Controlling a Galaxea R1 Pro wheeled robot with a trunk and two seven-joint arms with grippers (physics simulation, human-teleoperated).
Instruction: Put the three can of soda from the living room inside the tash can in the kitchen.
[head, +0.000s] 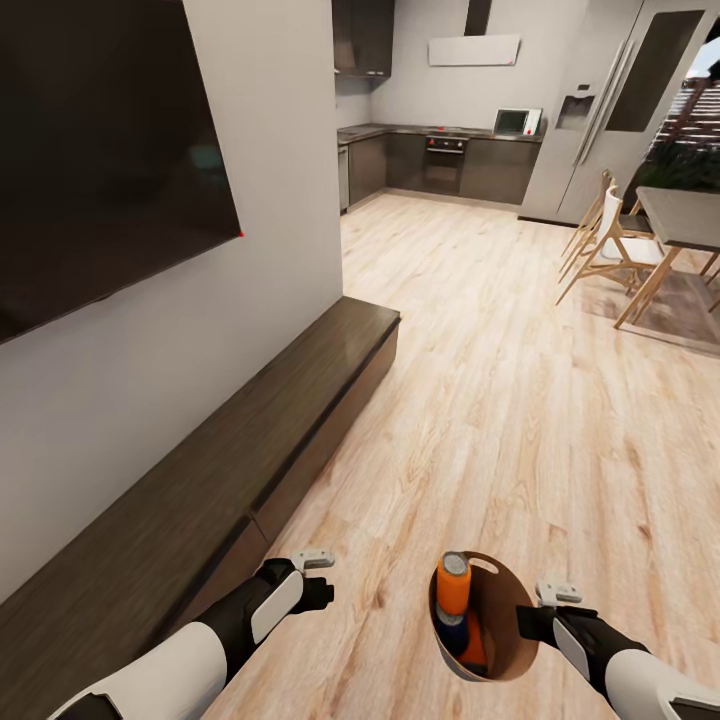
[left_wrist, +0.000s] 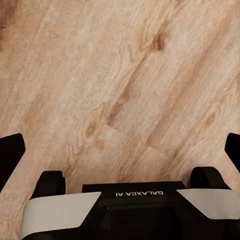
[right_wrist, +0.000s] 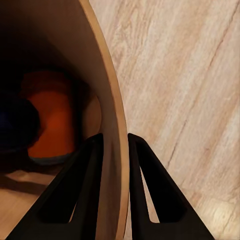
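Note:
The tash can (head: 517, 612), tan inside, hangs low in the head view with my right gripper (head: 531, 622) shut on its rim. In it stand an orange soda can (head: 453, 585), a dark blue can (head: 452, 630) and a second orange can (head: 474, 648). In the right wrist view the two fingers (right_wrist: 92, 170) pinch the bin wall (right_wrist: 107, 90), one inside and one outside, with an orange can (right_wrist: 55, 120) and the blue can (right_wrist: 15, 125) in shadow. My left gripper (head: 322, 590) is open over the wood floor, holding nothing; its view (left_wrist: 120, 150) has floor between the spread fingertips.
A long low dark bench (head: 250, 440) runs along the left wall under the TV (head: 100, 150). Wood floor (head: 480, 330) leads to the kitchen cabinets and oven (head: 445, 160) and the steel fridge (head: 610, 110). A dining table (head: 690, 215) with chairs (head: 610, 245) stands at right.

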